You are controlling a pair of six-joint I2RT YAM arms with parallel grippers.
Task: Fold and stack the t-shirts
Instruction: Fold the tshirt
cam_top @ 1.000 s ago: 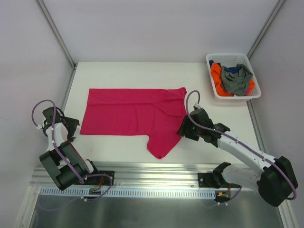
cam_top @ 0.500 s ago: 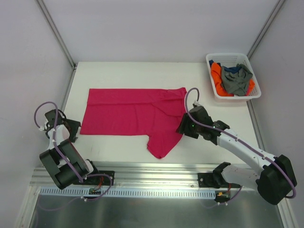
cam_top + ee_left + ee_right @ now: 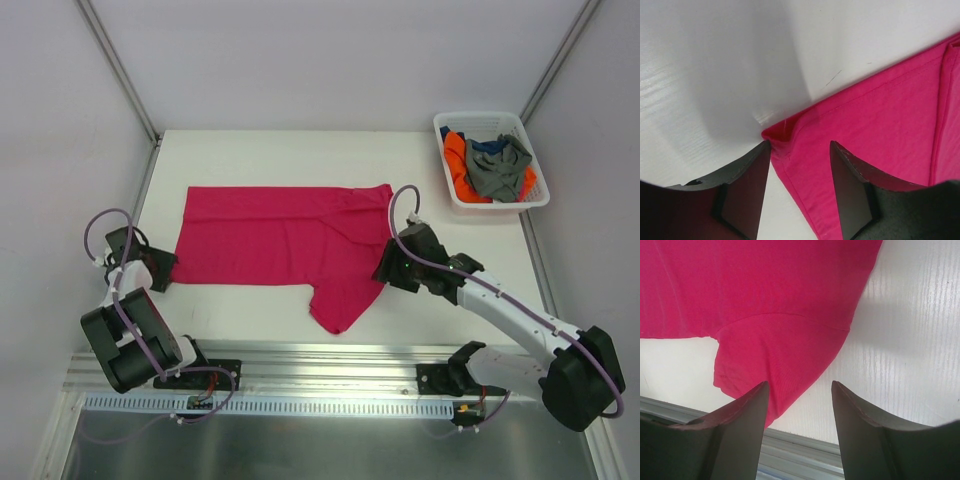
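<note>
The pink t-shirt (image 3: 280, 240) is spread flat on the white table (image 3: 250, 160), long axis running straight across from the left pincer (image 3: 799, 150) to the right pincer (image 3: 799, 390). I think the hem end is the one at the left pincer, but the cloth looks doubled over along its far side, so don't quote me. 1 sleeve pokes out sideways toward the arm bases, right under the right pincer.

Left pincer: jaws partly apart, straddling the near corner of the shirt. The corner sits between the 2 fingers with the left finger right at the cloth edge, not pinched. Right pincer: jaws apart too, gripping nothing, with the sleeve's slanting side edge in the gap ahead of its tips.

Well off to the far right of the right pincer sits a white basket (image 3: 520, 118), clear of the pink shirt, with the grey t-shirt (image 3: 495, 170) bunched on top of the orange t-shirt (image 3: 455, 155) and the dark blue t-shirt (image 3: 487, 146).

Only the top view shows the basket. The left wrist view shows the stitched hem and a folded edge off to that pincer's right. The right wrist view catches the metal rail (image 3: 795, 450) just past the sleeve tip.
</note>
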